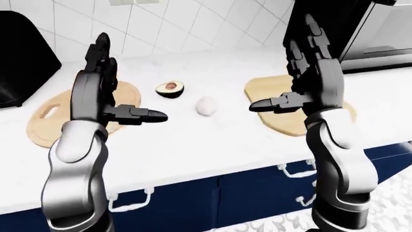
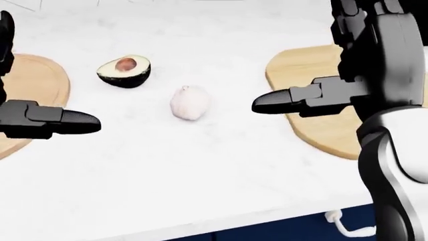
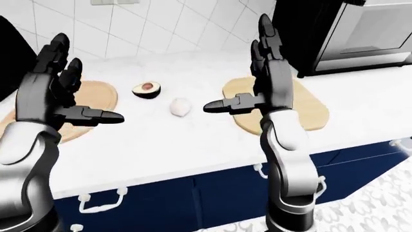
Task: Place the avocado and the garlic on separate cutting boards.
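A halved avocado (image 2: 124, 71) with its pit up lies on the white counter (image 2: 200, 170). Just right of it and lower in the head view sits a pale garlic bulb (image 2: 190, 103). Both lie between two wooden cutting boards: one at the left (image 2: 36, 83) and one at the right (image 2: 304, 70), neither carrying anything. My left hand (image 1: 132, 77) hovers open above the left board's edge, fingers up and thumb pointing inward. My right hand (image 1: 280, 63) is open in the same pose over the right board. Neither hand touches the avocado or the garlic.
A black appliance (image 1: 19, 53) stands at the counter's left end and a steel oven or microwave (image 3: 361, 34) at the right. A white tiled wall (image 1: 180, 24) backs the counter. Navy cabinets with white handles (image 1: 132, 199) run below the counter edge.
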You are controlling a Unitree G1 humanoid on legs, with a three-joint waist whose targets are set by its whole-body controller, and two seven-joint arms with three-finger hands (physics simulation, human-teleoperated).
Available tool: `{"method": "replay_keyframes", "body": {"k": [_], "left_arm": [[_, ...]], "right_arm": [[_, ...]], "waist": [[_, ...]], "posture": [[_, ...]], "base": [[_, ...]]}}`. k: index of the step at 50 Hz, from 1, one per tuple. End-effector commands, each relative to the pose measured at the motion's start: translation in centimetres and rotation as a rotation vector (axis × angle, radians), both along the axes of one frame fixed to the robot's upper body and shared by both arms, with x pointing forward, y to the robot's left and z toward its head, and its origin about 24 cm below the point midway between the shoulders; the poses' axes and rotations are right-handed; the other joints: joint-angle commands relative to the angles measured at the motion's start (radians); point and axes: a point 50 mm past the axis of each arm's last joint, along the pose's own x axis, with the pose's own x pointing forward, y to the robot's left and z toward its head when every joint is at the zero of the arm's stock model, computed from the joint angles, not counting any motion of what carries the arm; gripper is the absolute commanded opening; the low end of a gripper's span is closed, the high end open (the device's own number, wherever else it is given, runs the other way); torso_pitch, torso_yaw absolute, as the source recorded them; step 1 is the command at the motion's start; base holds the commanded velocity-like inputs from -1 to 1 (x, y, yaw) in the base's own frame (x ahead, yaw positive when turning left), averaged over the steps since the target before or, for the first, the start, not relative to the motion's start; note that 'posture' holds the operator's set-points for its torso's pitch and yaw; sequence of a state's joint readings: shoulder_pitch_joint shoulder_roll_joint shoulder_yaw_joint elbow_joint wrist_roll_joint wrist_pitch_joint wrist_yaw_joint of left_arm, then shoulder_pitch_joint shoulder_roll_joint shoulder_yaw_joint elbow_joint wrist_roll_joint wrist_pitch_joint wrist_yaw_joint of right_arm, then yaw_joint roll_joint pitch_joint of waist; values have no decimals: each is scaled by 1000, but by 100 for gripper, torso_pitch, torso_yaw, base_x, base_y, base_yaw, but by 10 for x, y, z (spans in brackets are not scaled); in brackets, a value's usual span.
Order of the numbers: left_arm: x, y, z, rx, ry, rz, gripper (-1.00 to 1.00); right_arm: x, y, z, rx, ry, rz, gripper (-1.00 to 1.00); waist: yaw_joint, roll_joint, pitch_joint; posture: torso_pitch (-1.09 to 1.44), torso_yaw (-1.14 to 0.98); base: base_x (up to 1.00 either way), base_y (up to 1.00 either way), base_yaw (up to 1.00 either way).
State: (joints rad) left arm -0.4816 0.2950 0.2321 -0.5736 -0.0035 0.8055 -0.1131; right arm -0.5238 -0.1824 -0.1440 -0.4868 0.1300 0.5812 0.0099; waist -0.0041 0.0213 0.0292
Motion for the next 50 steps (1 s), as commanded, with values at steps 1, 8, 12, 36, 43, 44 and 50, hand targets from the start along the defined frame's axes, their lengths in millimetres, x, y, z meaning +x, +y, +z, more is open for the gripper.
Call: {"method": "replay_keyframes", "body": {"k": [1, 8, 12, 36, 43, 44, 50], "left_arm": [[-5, 2, 15, 18, -85, 19, 100], [-5, 2, 14, 19, -83, 19, 100], [-5, 2, 13, 19, -82, 19, 100], [-7, 2, 11, 17, -80, 21, 100], [-8, 4, 10, 16, -80, 24, 100], [-7, 3, 10, 16, -79, 23, 100], [-9, 4, 10, 17, -79, 25, 100]], "right_arm": [[-7, 5, 16, -7, -94, 29, 100], [-6, 5, 14, -13, -93, 26, 100], [-6, 5, 14, -8, -90, 26, 100], [-5, 5, 11, 9, -88, 11, 100], [-7, 8, 10, -2, -83, 40, 100], [-6, 8, 10, -8, -86, 33, 100], [-6, 8, 9, -1, -84, 34, 100]], "waist": [[3, 4, -12], [2, 36, -23], [2, -4, -18], [-12, 19, -5], [11, -32, -13], [12, -29, -11], [9, -51, -1]], "posture": [[0, 0], [0, 0], [0, 0], [0, 0], [0, 0], [0, 0], [0, 0]], "base": [[0, 9, 0], [0, 9, 0], [0, 9, 0], [0, 18, 0], [0, 0, 3], [0, 0, 13], [0, 0, 47]]}}
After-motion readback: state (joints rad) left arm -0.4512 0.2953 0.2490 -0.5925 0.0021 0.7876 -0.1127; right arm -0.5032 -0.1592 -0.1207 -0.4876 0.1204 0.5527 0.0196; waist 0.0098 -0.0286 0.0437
